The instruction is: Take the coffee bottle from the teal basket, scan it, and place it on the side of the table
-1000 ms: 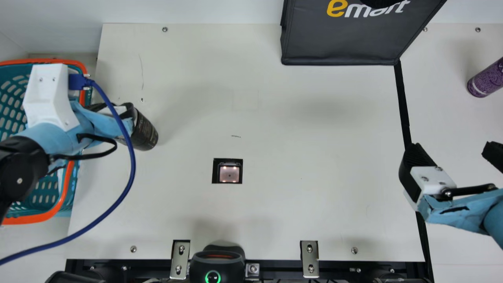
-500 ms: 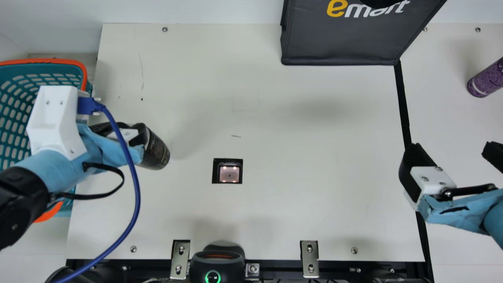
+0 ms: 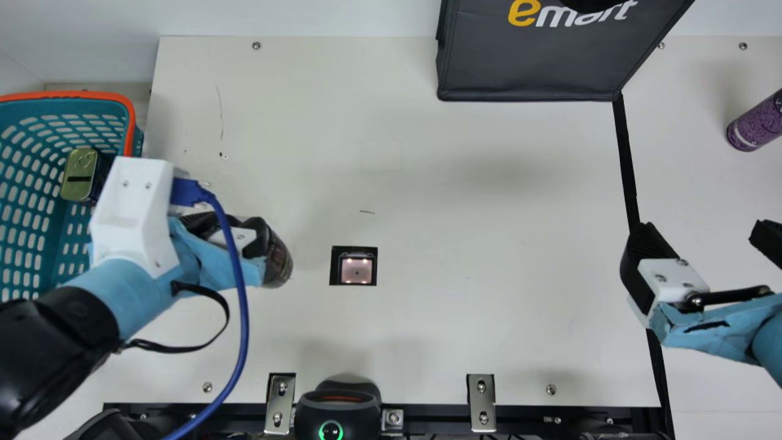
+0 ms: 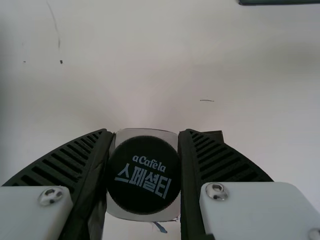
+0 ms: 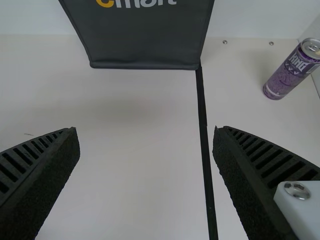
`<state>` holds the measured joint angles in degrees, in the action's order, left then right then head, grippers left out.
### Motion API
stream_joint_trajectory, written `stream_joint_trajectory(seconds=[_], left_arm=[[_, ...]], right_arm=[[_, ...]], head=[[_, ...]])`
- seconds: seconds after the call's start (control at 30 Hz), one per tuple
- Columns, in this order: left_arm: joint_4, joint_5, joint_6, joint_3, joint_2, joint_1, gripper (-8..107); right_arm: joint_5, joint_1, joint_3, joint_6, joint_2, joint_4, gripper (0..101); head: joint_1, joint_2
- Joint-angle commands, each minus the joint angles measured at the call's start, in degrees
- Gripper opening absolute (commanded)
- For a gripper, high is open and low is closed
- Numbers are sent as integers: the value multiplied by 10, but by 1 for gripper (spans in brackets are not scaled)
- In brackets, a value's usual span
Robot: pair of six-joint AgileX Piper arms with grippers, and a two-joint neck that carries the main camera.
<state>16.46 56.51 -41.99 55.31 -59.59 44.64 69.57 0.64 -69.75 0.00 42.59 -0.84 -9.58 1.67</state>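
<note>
The left gripper (image 4: 145,131) is closed on the coffee bottle (image 4: 144,175), above the table (image 3: 489,244) between teal basket (image 3: 73,96) and scanner window (image 3: 357,267). The cap faces the wrist; the base projects, presumably leaving the code exposed for scanning. The right gripper (image 5: 146,129) stands open, apparently unneeded. A black bag (image 3: 531,67) and purple can (image 3: 757,120) occupy the far side, near a white wall (image 3: 305,18).

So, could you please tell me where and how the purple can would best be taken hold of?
Probably around mid-body, coming in low from the side nearest the right gripper: the purple can stands upright, and its straight, round wall should let the open fingers close on opposite sides.
</note>
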Motion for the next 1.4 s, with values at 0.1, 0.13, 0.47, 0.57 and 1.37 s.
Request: stream_joint_trajectory(seconds=[0.1,0.13,0.47,0.57,1.37], left_arm=[[26,10,-76,8,-16,63,-8],[30,12,-87,10,-20,72,-8],[73,19,-203,21,-62,143,-8],[85,19,-231,23,-75,158,-8],[169,3,-384,24,-165,223,-8]], right_arm=[[0,0,0,0,0,0,95],[0,0,0,0,0,0,95],[0,0,0,0,0,0,95],[0,0,0,0,0,0,95],[0,0,0,0,0,0,95]], head=[[17,-1],[17,-1],[17,-1],[17,-1],[17,-1]])
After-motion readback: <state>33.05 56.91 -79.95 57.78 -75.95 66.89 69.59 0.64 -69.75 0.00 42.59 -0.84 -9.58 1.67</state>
